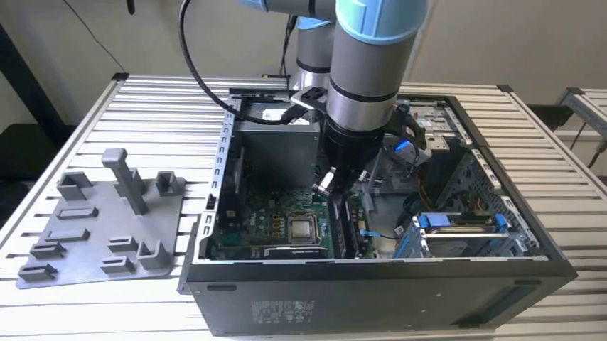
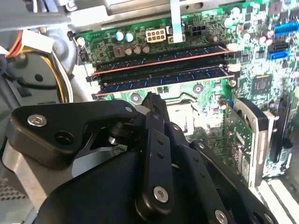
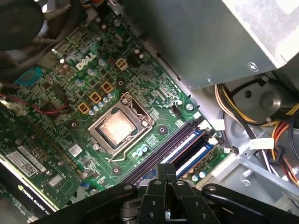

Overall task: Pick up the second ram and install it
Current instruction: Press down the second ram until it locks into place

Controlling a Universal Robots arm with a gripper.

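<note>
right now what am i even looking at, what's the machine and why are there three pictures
It is a robot arm with a gripper at its tip, reaching down into an open computer case on a slatted table. The exterior view is from a camera standing off the arm. A grey tray lies at that view's left.

Both wrist views come from cameras riding on the arm, looking past the gripper at the green board with its metal socket.

In the second wrist view two memory sticks sit in their slots. The second ram is the one nearer the gripper, next to the first stick. I cannot tell whether the gripper touches it.
</note>
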